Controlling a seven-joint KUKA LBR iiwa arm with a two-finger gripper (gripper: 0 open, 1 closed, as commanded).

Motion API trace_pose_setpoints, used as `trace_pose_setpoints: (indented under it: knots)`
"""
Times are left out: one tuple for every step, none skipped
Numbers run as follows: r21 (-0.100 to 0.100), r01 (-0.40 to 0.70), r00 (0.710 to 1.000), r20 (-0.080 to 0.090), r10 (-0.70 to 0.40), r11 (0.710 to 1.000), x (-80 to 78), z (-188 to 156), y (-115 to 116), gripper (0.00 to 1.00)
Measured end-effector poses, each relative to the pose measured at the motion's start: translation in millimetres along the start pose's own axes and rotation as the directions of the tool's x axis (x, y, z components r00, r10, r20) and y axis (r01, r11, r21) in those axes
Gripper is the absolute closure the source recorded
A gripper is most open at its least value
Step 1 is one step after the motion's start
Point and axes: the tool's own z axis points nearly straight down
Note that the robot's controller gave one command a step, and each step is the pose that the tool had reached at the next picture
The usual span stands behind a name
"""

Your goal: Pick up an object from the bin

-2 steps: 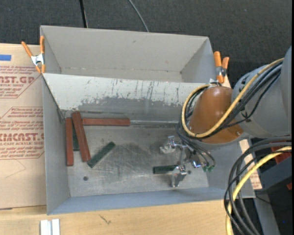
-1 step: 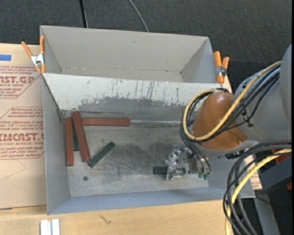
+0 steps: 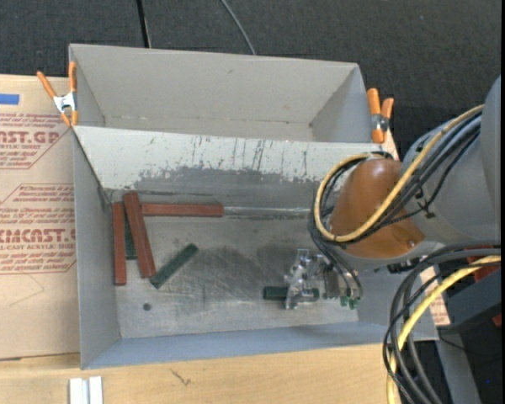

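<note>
My gripper [image 3: 301,286] is low over the bin floor at the front right, below the orange wrist cover. A dark green stick [image 3: 275,293] lies on the floor across at its fingertips, showing on both sides of them, touching or nearly touching them. Further left another dark green stick [image 3: 173,266] lies at a slant. I cannot make out how the fingers stand.
Three reddish-brown sticks lie at the left: one [image 3: 182,210] along the back of the floor, one [image 3: 140,235] slanted, one [image 3: 119,244] upright by the left wall. The arm and its cables crowd the bin's right side.
</note>
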Motion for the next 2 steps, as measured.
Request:
trace_pose_setpoints:
  knots:
    - [0.0,0.0,1.0,-0.003,0.0,1.0,-0.1,-1.4,0.1,1.0]
    - [0.0,0.001,1.0,-0.016,-0.001,1.0,2.0,-5.7,0.3,1.0]
